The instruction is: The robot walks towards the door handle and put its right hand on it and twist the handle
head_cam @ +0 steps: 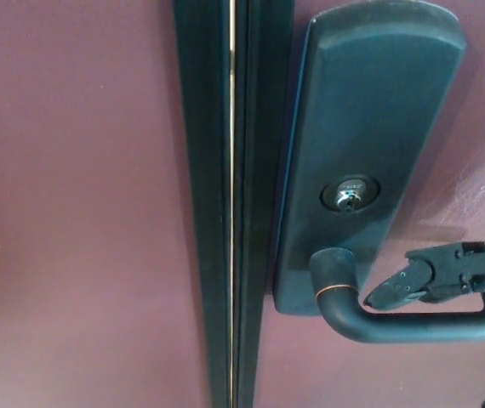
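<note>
A dark red door [81,212] is being seen across the left side of the head view. Next to it, a black strip [234,204] is being seen running from top to bottom, with a thin bright line down its middle. To the right of the strip, a tall dark plate [362,110] is being held flat on the red door. A small shiny keyhole [350,195] is being seen in the lower part of the plate; some tiny marks are being shown on it, but no writing can be read. Below the keyhole, the door handle [413,325] is being seen sticking out to the right. At the far right, the right hand [447,276] is being rested on top of the handle bar. One finger [391,291] is being pointed left, its tip touching the bar; whether the bar is being gripped cannot be told
</note>
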Controlling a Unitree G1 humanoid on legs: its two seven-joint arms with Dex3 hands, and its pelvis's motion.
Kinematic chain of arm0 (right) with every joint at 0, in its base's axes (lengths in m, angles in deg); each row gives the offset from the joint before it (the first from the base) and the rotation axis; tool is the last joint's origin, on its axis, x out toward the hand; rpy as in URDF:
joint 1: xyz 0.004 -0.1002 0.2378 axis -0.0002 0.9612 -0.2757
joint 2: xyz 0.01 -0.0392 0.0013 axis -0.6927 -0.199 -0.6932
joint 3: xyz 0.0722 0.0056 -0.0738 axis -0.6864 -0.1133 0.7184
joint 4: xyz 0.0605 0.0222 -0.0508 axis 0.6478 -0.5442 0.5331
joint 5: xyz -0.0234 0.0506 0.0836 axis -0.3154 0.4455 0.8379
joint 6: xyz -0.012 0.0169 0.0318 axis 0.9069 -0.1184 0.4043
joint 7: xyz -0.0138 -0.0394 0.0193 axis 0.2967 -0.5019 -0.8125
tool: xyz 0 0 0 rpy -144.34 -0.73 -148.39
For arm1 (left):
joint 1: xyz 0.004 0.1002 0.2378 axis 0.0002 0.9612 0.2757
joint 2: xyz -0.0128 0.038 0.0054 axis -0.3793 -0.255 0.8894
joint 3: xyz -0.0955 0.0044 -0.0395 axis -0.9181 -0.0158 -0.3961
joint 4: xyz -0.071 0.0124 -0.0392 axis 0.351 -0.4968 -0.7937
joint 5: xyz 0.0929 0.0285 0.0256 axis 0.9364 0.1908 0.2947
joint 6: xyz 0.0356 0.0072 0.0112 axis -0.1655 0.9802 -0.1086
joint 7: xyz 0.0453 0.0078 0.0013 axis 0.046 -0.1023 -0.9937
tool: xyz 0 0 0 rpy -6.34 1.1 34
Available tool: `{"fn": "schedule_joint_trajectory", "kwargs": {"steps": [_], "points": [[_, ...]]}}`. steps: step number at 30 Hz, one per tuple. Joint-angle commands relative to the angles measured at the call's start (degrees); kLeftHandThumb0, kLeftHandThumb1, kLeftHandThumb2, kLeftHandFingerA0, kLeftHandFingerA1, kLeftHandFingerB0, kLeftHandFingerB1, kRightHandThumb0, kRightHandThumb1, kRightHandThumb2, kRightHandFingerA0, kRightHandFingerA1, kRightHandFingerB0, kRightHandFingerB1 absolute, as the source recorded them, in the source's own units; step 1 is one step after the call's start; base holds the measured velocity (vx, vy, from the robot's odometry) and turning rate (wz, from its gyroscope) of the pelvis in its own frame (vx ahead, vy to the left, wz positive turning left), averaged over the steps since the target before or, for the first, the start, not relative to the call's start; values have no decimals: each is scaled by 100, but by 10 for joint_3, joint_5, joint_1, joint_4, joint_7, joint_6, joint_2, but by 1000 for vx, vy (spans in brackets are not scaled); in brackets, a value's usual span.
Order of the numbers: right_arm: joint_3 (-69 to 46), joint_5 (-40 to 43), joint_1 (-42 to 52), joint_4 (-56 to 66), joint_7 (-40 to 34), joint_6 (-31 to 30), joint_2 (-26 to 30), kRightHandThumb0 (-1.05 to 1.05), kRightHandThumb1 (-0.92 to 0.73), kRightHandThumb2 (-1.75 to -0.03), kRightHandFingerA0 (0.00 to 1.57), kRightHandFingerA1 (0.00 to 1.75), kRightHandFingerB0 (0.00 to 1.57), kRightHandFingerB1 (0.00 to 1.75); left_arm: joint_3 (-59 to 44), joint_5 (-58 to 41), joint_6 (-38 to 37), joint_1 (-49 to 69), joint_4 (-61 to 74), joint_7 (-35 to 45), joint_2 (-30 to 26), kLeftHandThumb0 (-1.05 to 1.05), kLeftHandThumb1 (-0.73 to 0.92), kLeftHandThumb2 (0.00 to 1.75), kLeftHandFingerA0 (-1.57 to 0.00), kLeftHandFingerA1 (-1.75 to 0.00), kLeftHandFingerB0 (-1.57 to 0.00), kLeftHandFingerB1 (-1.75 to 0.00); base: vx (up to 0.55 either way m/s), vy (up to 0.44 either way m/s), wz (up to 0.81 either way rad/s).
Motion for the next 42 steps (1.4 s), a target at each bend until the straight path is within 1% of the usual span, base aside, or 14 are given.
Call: {"fn": "schedule_joint_trajectory", "kwargs": {"steps": [1,3,6,10,24,30,31,34,36,41,42], "points": [[51,-35,-38,-4,26,-3,5,-32,-39,-96,11,51,9,49,-5,-1,-1,7,-1,1,-2,-27,52,55,-78,-71,-61,-65,0,0,0],[59,-39,-47,-5,29,-7,1,-32,-39,-96,11,51,9,49,-5,-1,-1,7,-1,1,-2,-27,52,55,-78,-71,-61,-65,0,0,0],[100,-53,-94,-20,52,-11,3,-32,-40,-96,10,51,8,49,-4,1,-6,11,1,-1,-4,-28,52,55,-79,-71,-61,-65,0,0,0],[114,-61,-114,-30,61,-21,1,-32,-40,-96,10,51,8,49,-6,-1,-3,9,1,2,-6,-27,52,55,-79,-71,-61,-65,0,0,0],[118,-78,-123,-24,68,-48,-4,-33,-39,-96,9,50,7,49,-10,-2,-3,12,1,4,-8,-27,52,55,-78,-70,-61,-65,0,0,0],[151,-108,-126,-19,62,-56,-17,-33,-39,-96,9,50,7,49,-8,1,-5,13,1,4,-9,-27,51,55,-78,-70,-61,-65,0,0,0],[187,-139,-133,-22,57,-51,-27,-33,-39,-96,9,50,7,49,-11,-3,-5,11,1,5,-9,-27,52,55,-78,-70,-61,-65,0,0,0],[198,-150,-139,-23,59,-54,-33,-33,-39,-96,9,50,7,49,-11,-3,-5,11,1,5,-9,-27,52,55,-78,-70,-61,-65,0,0,0],[246,-185,-158,-40,65,-51,-49,-33,-39,-97,8,50,7,49,-12,-3,-3,9,1,6,-8,-27,52,55,-78,-70,-61,-65,0,0,0],[268,-204,-174,-46,73,-58,-61,-33,-39,-97,8,50,7,49,-14,-4,-4,10,1,6,-8,-27,52,55,-78,-70,-61,-65,0,0,0],[311,-237,-190,-69,80,-56,-77,-33,-38,-97,8,50,7,49,-16,-6,-4,11,0,6,-7,-28,52,55,-78,-70,-61,-65,0,0,0]]}}
